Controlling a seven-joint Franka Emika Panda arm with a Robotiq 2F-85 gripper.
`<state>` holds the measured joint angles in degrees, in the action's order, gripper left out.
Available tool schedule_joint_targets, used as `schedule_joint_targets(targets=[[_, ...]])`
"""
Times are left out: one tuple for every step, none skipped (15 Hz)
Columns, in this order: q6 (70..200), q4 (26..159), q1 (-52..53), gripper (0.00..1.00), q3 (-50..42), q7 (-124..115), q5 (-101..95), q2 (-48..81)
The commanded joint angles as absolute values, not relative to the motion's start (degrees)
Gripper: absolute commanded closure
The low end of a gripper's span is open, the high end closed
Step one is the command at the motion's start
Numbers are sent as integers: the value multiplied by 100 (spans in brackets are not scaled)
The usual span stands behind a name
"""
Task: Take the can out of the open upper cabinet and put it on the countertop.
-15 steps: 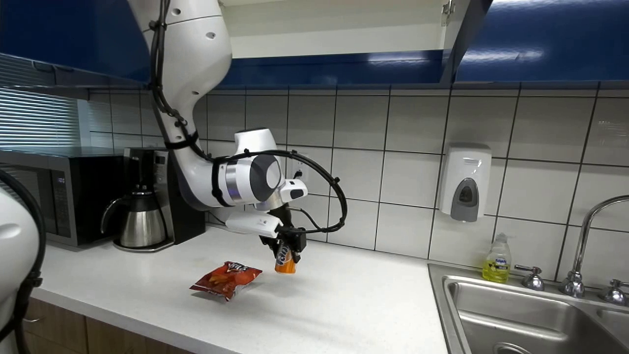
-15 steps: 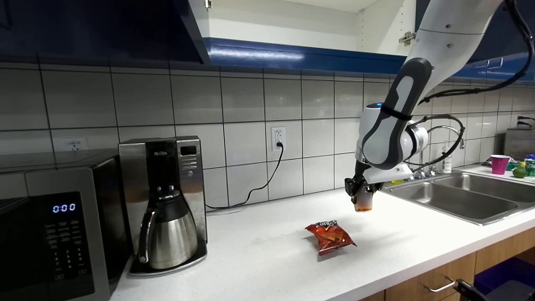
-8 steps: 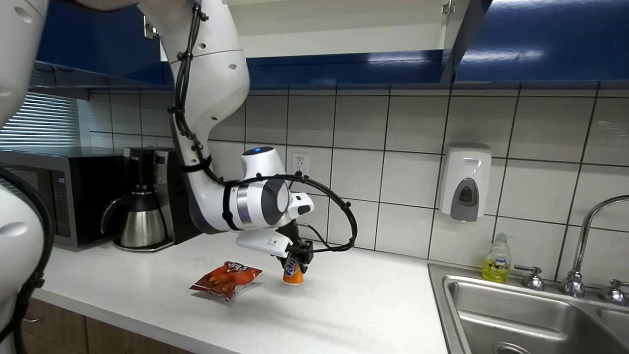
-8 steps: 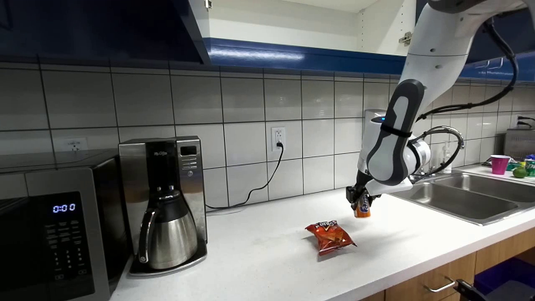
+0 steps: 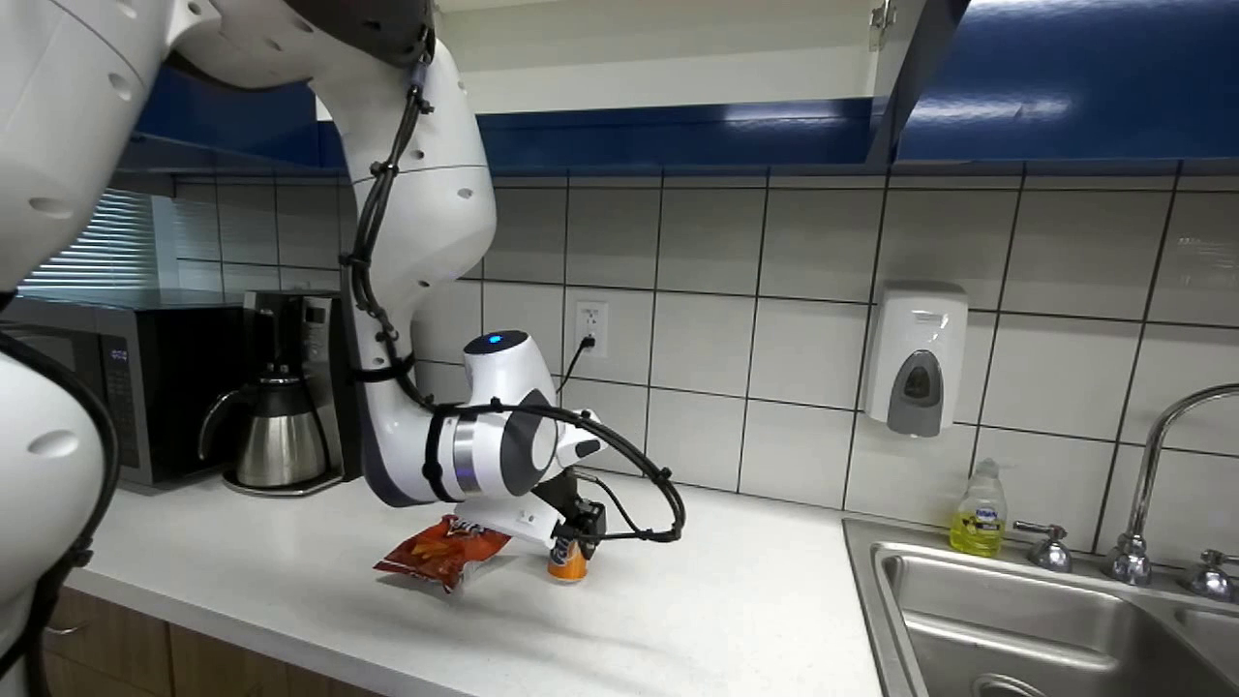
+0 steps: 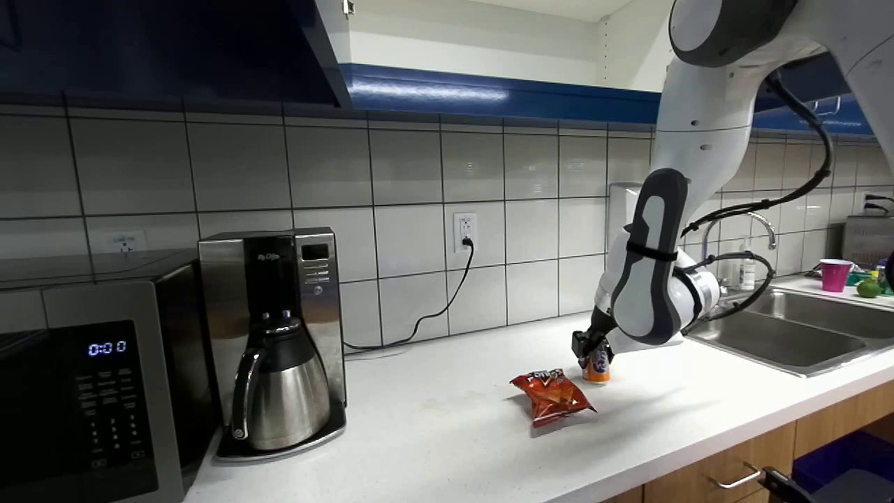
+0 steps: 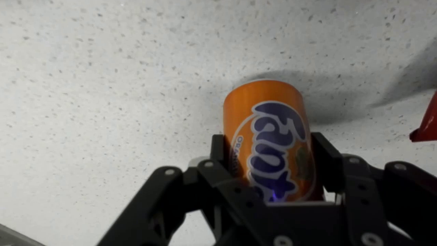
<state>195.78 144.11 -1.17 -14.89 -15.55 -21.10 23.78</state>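
Note:
The can (image 5: 567,563) is orange with a Fanta label and also shows in an exterior view (image 6: 597,368). My gripper (image 7: 269,147) has a finger against each side of the can (image 7: 264,112) in the wrist view. The can's lower end is at or just above the white countertop (image 5: 716,600); I cannot tell if it touches. It leans slightly. Its top is hidden by the gripper (image 6: 592,351). The upper cabinet (image 5: 668,58) is open above, with a cream interior and blue doors; the visible part of its interior holds nothing.
A red snack packet (image 6: 552,398) lies close beside the can; its corner shows in the wrist view (image 7: 429,123). A coffee maker (image 6: 318,300) and a microwave (image 6: 164,419) stand along the counter. A steel sink (image 5: 863,590) with a soap bottle (image 5: 979,518) is at the counter's other end.
My gripper has come down with the can in it, from above the countertop to its surface or very near it. The snack packet has not moved.

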Motion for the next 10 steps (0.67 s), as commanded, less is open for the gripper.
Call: schedule_joint_targets(targets=[[19875,14435,-276,62,-1099,-768,-1097,2576],[19917,14454,-291,62,-1030,-654,-913,2579],[19939,14463,-307,62,-974,-564,-783,2581],[19766,14421,-338,62,-892,-507,-699,2482],[19773,14438,-381,12,-826,-480,-626,2474],[19770,14449,-392,11,-788,-456,-560,2469],[19791,14495,-401,4,-746,-447,-524,2468],[19792,14548,-399,1,-713,-441,-486,2423],[19792,14603,-382,0,-698,-431,-446,2382],[19780,14667,-382,0,-669,-428,-426,2317]])
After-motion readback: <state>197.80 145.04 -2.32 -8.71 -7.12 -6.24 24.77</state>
